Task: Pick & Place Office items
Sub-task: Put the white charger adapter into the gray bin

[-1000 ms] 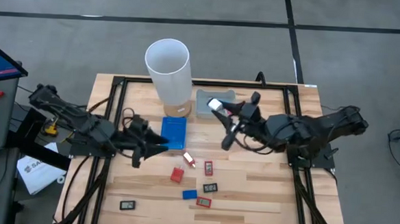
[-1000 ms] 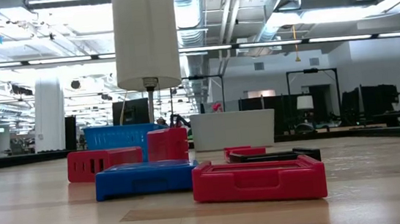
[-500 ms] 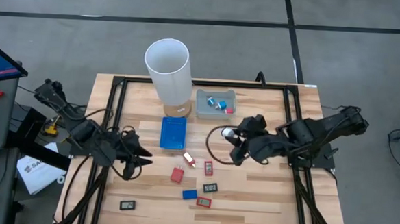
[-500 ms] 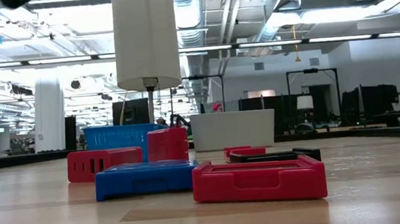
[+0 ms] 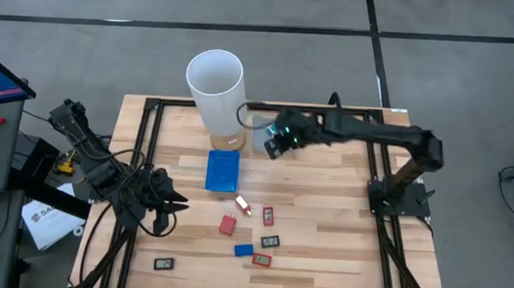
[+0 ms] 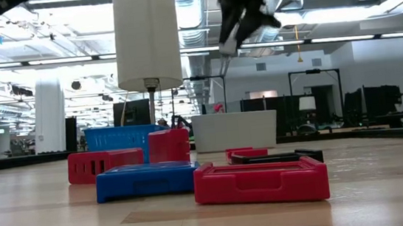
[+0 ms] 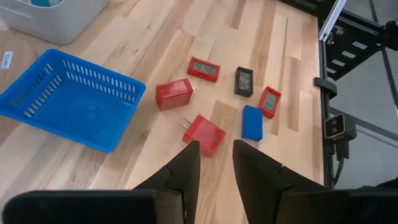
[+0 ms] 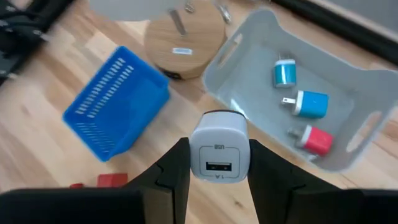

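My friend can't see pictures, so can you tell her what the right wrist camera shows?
The right gripper holds a white USB charger between its dark fingers, above a grey bin that has two blue plug adapters and a red one inside. Beside the bin sit a blue basket tray and a round wooden base on the wooden table.

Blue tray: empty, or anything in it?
Empty. The blue tray shows only bare mesh in the left wrist view; the right wrist view agrees.

On the bench (image 5: pixel 342 210), the cylinder (image 5: pixel 216 89) stands left of the bin (image 8: pixel 323 81), the basket (image 5: pixel 223 171) lies in front of the cylinder, and the loose office items (image 5: pixel 252 232) lie scattered in front of the basket.
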Controlling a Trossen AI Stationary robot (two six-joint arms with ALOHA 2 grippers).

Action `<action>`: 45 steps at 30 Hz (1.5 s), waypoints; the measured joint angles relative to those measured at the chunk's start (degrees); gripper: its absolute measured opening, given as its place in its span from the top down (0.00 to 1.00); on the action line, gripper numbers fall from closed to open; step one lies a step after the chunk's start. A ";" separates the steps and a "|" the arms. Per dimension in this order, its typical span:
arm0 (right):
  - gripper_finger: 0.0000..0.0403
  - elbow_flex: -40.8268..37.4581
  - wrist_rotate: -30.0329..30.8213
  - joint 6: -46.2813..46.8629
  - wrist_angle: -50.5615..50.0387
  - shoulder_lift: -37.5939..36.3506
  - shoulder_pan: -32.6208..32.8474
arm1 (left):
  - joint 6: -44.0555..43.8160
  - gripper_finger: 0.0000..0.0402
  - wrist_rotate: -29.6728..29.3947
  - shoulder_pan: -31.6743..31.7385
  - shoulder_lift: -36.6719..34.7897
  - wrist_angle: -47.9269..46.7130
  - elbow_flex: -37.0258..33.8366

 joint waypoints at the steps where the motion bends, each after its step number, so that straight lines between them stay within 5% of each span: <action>1: 0.71 0.02 -2.00 -0.80 0.54 1.13 -1.97 | -0.02 0.78 -0.02 0.00 0.00 -0.05 -0.03; 17: 0.71 0.04 -13.94 -5.86 3.31 8.25 -20.83 | -7.33 0.80 -3.99 -4.23 0.00 12.58 -9.06; 37: 0.70 -0.05 -15.73 -6.54 4.73 15.29 -22.08 | -7.33 0.80 -4.59 -4.22 0.00 16.19 -9.57; 45: 0.58 -0.05 -14.67 -6.79 5.56 15.29 -22.76 | -7.33 0.80 -4.59 -4.22 0.00 16.21 -9.57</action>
